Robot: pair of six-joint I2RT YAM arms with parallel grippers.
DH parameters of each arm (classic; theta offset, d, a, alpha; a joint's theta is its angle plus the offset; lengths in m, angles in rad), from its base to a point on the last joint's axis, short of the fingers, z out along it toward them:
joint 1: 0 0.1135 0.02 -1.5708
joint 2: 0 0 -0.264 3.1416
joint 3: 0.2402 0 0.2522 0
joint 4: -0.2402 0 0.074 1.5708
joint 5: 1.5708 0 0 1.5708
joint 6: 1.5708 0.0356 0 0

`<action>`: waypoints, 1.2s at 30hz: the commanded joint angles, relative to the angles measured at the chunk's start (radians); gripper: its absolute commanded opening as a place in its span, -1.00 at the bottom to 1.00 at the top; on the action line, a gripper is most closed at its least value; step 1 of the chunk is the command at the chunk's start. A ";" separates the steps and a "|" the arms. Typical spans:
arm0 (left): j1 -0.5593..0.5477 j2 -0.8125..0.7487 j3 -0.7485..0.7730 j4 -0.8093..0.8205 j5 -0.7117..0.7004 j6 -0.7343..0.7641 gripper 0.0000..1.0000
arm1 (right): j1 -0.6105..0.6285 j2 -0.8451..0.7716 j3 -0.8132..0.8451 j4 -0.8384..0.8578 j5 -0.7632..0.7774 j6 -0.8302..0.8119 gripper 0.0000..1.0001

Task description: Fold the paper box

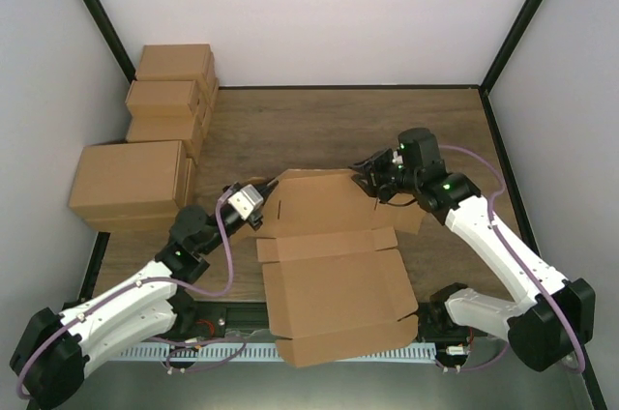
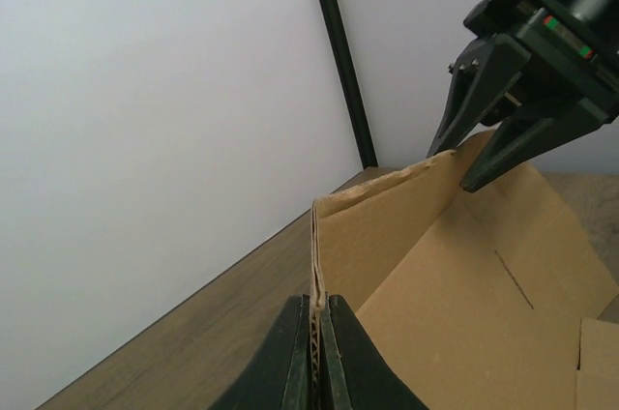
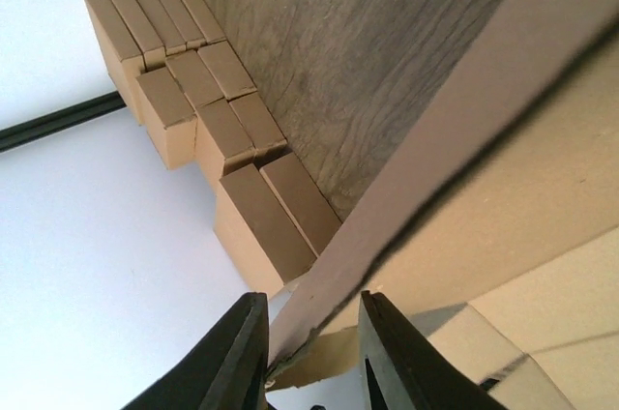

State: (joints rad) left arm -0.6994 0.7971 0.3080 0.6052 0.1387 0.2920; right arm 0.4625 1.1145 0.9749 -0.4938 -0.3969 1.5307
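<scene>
The paper box [image 1: 334, 279], a brown die-cut cardboard sheet, lies at the middle of the wooden surface [image 1: 319, 125] with its far panel raised. The left claw [image 2: 316, 333] is clamped tight on that panel's left edge. The right claw [image 1: 372, 178] straddles the panel's top right corner, fingers parted. Brown cartons [image 1: 164, 110] are stacked at the far left.

plain brown corrugated paper box [image 1: 334, 279], unprinted; grey-brown wood-grain worktop [image 1: 319, 130]; tan squarish cartons [image 1: 131, 183]; white walls [image 1: 309, 4], black frame posts [image 1: 97, 15]; black left pincer [image 2: 316, 301], black right pincer [image 3: 311, 299].
</scene>
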 commanded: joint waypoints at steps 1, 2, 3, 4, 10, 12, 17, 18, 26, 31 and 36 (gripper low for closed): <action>-0.027 -0.016 -0.009 0.018 0.027 0.018 -0.92 | 0.006 0.007 -0.032 0.018 -0.009 0.023 -0.45; -0.033 -0.042 -0.009 0.013 0.029 0.025 -0.92 | 0.005 0.014 -0.029 0.022 -0.011 0.023 -0.46; -0.038 -0.050 -0.009 0.008 0.030 0.030 -0.93 | 0.006 0.020 -0.023 0.021 -0.011 0.023 -0.46; -0.044 -0.054 -0.009 0.001 0.030 0.033 -0.92 | 0.007 0.024 -0.019 0.020 -0.011 0.023 -0.46; -0.070 -0.064 -0.013 -0.014 0.033 0.062 -0.92 | 0.005 0.017 -0.013 0.022 0.015 0.033 -0.60; -0.079 -0.062 -0.014 -0.017 0.034 0.069 -0.92 | 0.006 0.014 -0.018 0.031 0.018 0.041 -0.62; -0.087 -0.062 -0.014 -0.024 0.031 0.080 -0.91 | 0.005 0.010 -0.017 0.040 0.016 0.049 -0.98; -0.087 -0.058 -0.010 -0.028 0.028 0.077 -0.81 | 0.005 0.006 -0.016 0.047 0.022 0.047 -0.99; -0.091 -0.037 0.263 -0.307 -0.007 -0.252 0.74 | 0.006 0.001 0.024 0.107 0.126 -0.048 -0.99; -0.083 0.058 0.594 -0.751 -0.222 -0.553 1.00 | 0.016 0.029 0.024 0.184 0.161 -0.179 -0.99; -0.035 0.347 0.973 -1.169 -0.128 -0.594 1.00 | 0.070 0.029 -0.036 0.262 0.201 -0.268 -0.99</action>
State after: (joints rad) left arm -0.7650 0.9886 1.1305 -0.1478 -0.0082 -0.1787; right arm 0.4942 1.1496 0.9504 -0.3374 -0.2520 1.3914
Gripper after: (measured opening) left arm 0.999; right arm 0.025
